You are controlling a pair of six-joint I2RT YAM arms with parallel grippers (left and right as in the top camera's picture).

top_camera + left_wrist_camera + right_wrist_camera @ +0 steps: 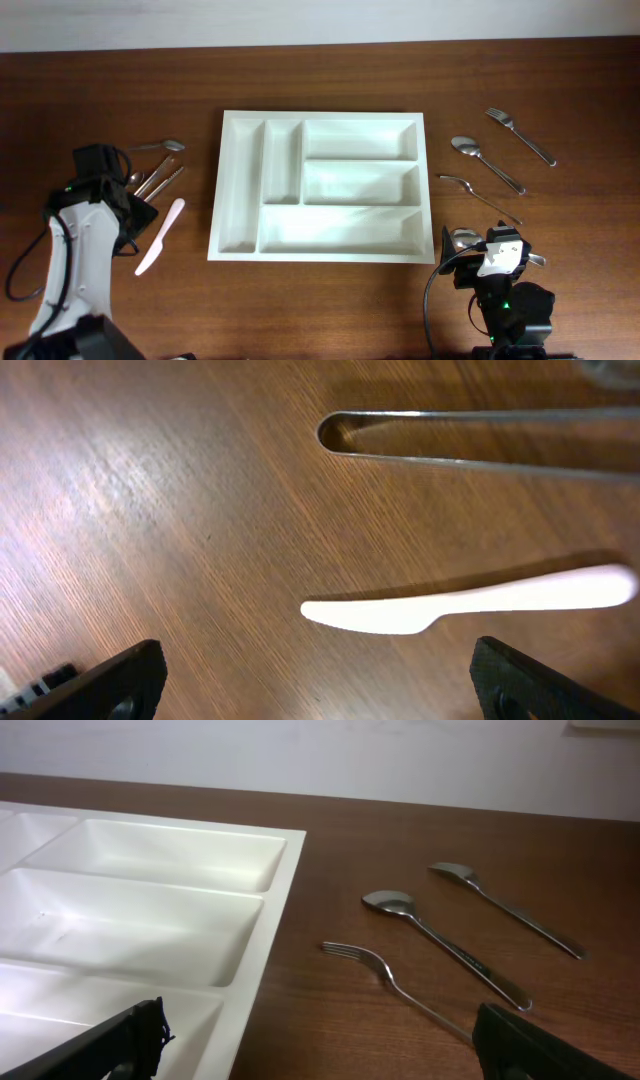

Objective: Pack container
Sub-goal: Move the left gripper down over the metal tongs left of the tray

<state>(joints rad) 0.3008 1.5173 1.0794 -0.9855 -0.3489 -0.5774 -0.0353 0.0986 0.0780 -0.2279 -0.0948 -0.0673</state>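
– On the table, how far is the packing, as you judge it?

– Not begun, I think. The large white rectangular plastic cutlery tray (340,228) has five compartments. From the long one on the robot's side to the two short ones behind it, and the two narrow ones at its left, all are bare. Every piece lies outside on the wood. On the left are a white plastic knife (160,235) and some metal pieces (160,178). On the right are a small metal fork (480,198), a metal spoon (487,163) and a longer metal fork (520,135). So the whole loading is left to do.

– Do the jaws hold something?

– No. The left gripper (320,690) and the right gripper (320,1050) both have the jaws spread wide, with nothing between them.

– Where is the tray from them?

– The left jaws hang over the table well apart from the tray, which does not show in the left wrist view. The knife lies crosswise just in front of them, and a thin metal loop (480,440) lies further off. The right jaws are raised, just beside the tray's near right corner. The rim starts by their left finger and runs away, with the compartments to its left and the cutlery to its right. That finger does not touch the rim.
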